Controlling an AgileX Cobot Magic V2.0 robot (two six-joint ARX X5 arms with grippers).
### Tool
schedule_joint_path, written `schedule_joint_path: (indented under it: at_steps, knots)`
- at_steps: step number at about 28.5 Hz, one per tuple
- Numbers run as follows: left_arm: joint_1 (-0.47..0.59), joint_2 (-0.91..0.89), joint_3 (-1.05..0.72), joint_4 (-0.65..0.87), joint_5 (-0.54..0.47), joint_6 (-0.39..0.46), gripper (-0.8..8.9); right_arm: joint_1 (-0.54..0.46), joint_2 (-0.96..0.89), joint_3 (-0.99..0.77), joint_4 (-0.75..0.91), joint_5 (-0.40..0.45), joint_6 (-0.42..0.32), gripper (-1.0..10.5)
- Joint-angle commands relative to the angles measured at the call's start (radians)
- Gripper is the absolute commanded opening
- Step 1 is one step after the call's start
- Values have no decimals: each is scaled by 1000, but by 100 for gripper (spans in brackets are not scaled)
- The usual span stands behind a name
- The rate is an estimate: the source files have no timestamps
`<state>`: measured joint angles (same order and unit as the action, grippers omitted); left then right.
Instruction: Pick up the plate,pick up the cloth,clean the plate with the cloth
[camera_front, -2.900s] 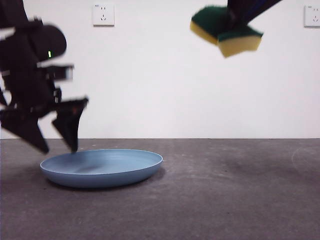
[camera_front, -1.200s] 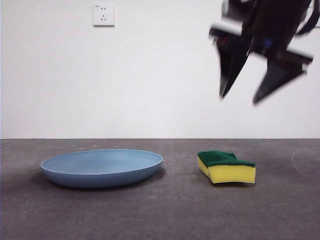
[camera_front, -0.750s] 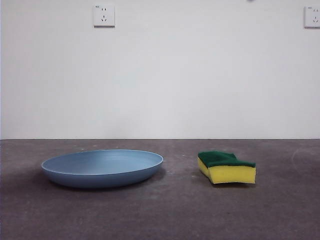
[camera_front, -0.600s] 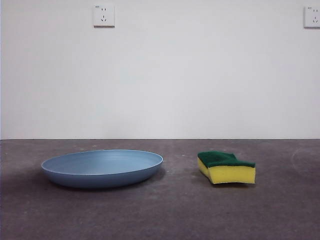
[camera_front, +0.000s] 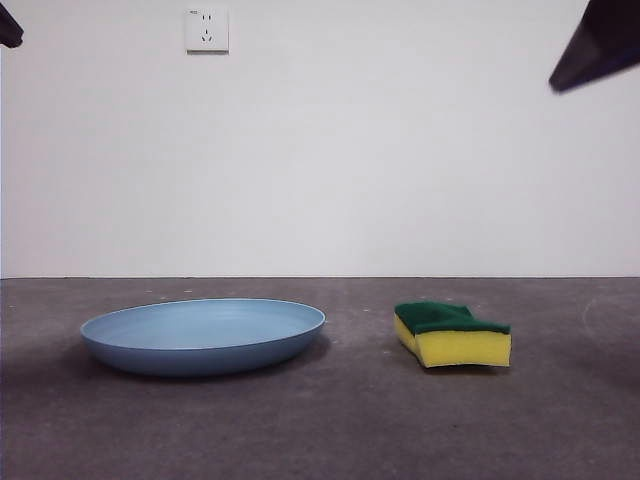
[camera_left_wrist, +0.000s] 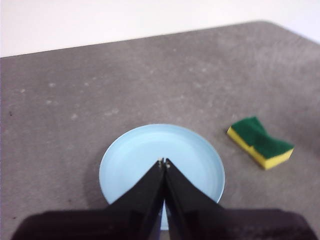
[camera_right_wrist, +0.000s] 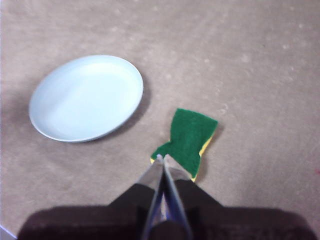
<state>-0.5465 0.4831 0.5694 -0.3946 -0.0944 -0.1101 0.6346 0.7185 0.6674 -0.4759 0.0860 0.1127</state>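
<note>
The light-blue plate (camera_front: 203, 335) lies flat on the dark table, left of centre, also seen from above as the plate (camera_left_wrist: 190, 155) and plate (camera_right_wrist: 85, 97). The cloth (camera_front: 452, 334), a yellow sponge with a green top, rests on the table to its right; the same cloth (camera_left_wrist: 260, 142) and cloth (camera_right_wrist: 189, 136) show in both wrist views. My left gripper (camera_left_wrist: 163, 162) hangs shut high above the plate, holding nothing. My right gripper (camera_right_wrist: 160, 157) hangs shut high above the cloth, also holding nothing. In the front view only black tips show at the top corners (camera_front: 8, 27) (camera_front: 600, 45).
A white wall with a socket (camera_front: 206, 29) stands behind the table. The grey table top (camera_front: 350, 420) stretches around the plate and the cloth.
The left gripper closed above the plate and rose away. The right gripper released the cloth onto the table and lifted off. Black tips have come back into the top corners.
</note>
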Motion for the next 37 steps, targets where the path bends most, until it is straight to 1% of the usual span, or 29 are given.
schedule_joint_path:
  at_steps: [1, 15, 16, 17, 18, 19, 21, 24, 27, 31, 34, 37]
  knots:
    - [-3, 4, 1, 12, -6, -51, -1, 0, -5, -3, 16, 0, 14, 2]
    - [-3, 20, 1, 3, -8, -50, -2, 1, -6, -3, 15, -2, 14, 2]
    - [-3, 20, 1, 4, -10, -11, -1, 1, -6, -3, 15, -2, 14, 2]
    - [-3, 18, 1, 6, -22, 50, -1, 1, -6, -3, 15, -1, 14, 2]
    - [-1, 8, 1, 10, -37, 80, -1, 0, -6, -3, 15, -1, 14, 2]
    - [8, -11, 0, 10, -56, 92, -1, 0, -6, -3, 15, -1, 13, 2]
    - [39, -45, -9, 13, -61, 121, -1, 1, -6, -3, 15, -2, 13, 2]
    - [118, -109, -56, 28, -24, 130, -1, 1, -6, -3, 15, -2, 14, 2]
    - [207, -188, -142, 69, 20, 130, -1, 1, -6, -3, 15, -2, 14, 2]
    - [303, -294, -286, 161, 22, 130, -1, 1, -6, -3, 15, -2, 14, 2]
    - [353, -359, -380, 210, 22, 129, -1, 1, -6, -3, 15, -2, 14, 2]
    - [384, -401, -449, 224, 22, 129, -1, 1, -6, -3, 15, -2, 14, 2]
